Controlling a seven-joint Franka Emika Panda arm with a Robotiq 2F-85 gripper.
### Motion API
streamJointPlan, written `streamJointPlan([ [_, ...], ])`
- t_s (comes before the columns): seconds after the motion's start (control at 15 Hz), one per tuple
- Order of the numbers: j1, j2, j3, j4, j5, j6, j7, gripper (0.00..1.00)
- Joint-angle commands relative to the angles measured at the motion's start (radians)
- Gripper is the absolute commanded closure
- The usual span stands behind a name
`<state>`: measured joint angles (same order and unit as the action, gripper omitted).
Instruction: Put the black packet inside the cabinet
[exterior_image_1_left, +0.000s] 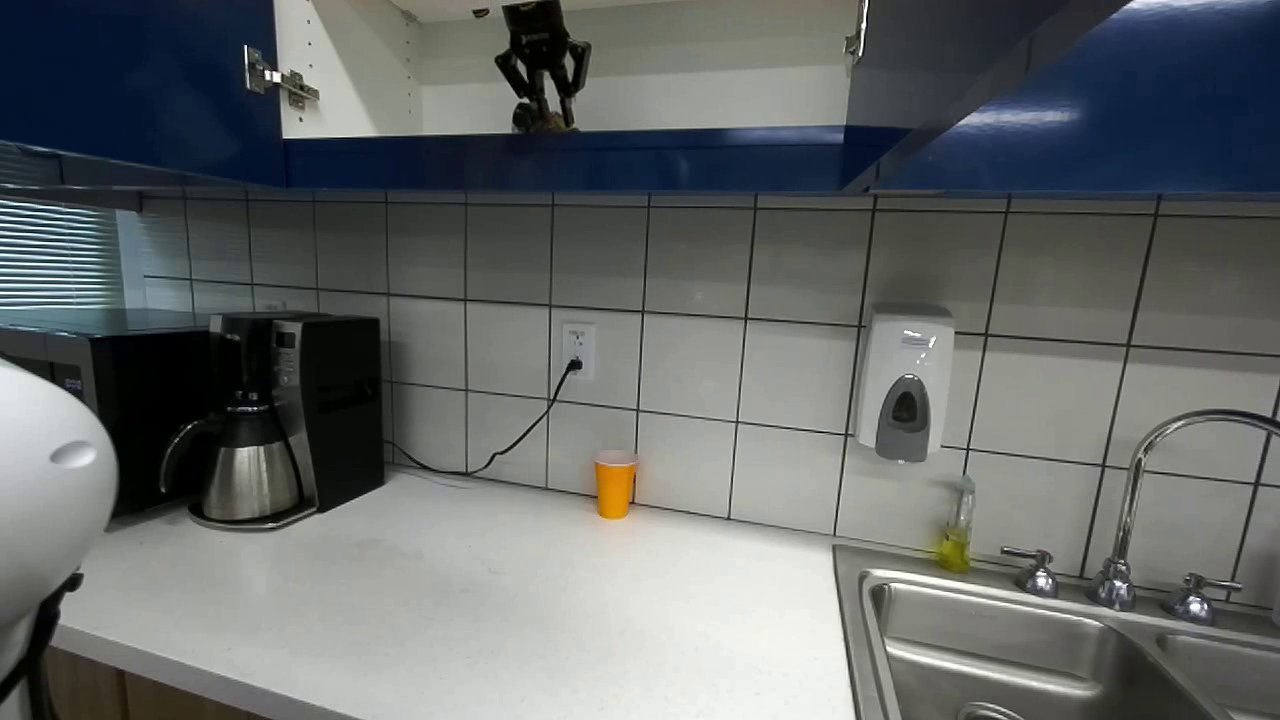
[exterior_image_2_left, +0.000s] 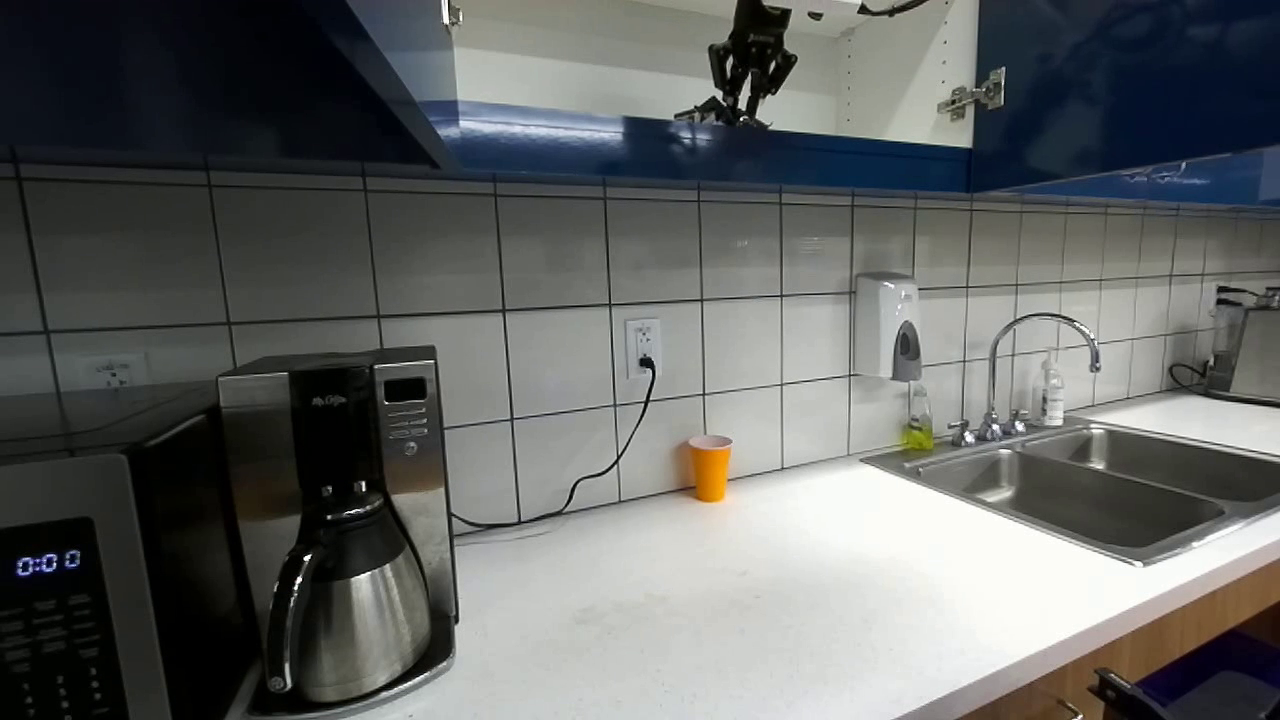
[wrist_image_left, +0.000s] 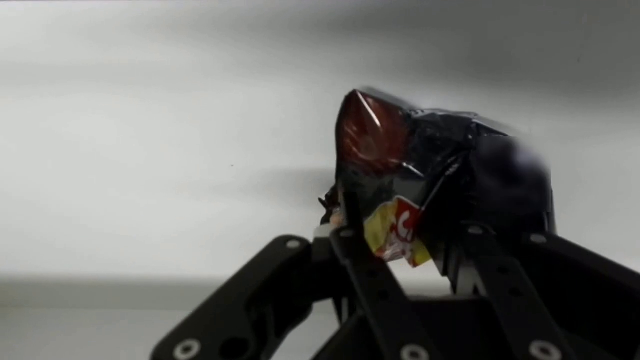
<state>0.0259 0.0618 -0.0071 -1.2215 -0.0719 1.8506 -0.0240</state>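
- Filling the back, the wall (exterior_image_1_left: 695, 370): big glossy off-white tiles, dark grout lines crossing in a grid.
- Under it runs the counter (exterior_image_2_left: 760, 570), smooth and white.
- Overhead, the cabinet (exterior_image_1_left: 640, 162) stands open: shiny dark blue doors (exterior_image_2_left: 1130, 90) either side, flat cream boards inside, a blue edge along the bottom.
- Brushed metal now, the two-basin sink (exterior_image_2_left: 1090, 500), let into the counter.
- Well apart from it, a boxy dark microwave (exterior_image_2_left: 120, 560) just beside the black-and-steel coffee machine (exterior_image_1_left: 340, 410) with its rounded steel carafe (exterior_image_2_left: 360, 610).
- And here's the gripper (exterior_image_1_left: 558, 116), black and jointed, pointing down inside the cabinet, fingers drawn in to a narrow gap, the black packet (wrist_image_left: 400, 165) pinched between them.
- Crinkled, shiny foil, that packet, with a red patch and a yellow-and-red corner; it's in the cabinet, low behind the blue edge, which partly hides it. Touching the cabinet floor? I can't tell.
- Last, the orange cup (exterior_image_1_left: 615, 487), tapered, upright on the counter near the tiles.
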Motion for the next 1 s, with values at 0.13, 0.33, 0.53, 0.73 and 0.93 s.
streamJointPlan([
  [0.13,-0.004,0.011,-0.008,0.018,0.0,0.006,-0.022,0.18],
  [0.33,-0.003,0.006,-0.009,0.013,-0.007,0.011,-0.019,0.0],
  [0.53,-0.003,0.005,-0.01,0.012,-0.01,0.012,-0.018,0.0],
  [0.73,-0.003,0.003,-0.012,0.01,-0.012,0.016,-0.018,0.0],
  [0.93,-0.002,-0.003,-0.013,0.005,-0.014,0.021,-0.017,0.0],
])
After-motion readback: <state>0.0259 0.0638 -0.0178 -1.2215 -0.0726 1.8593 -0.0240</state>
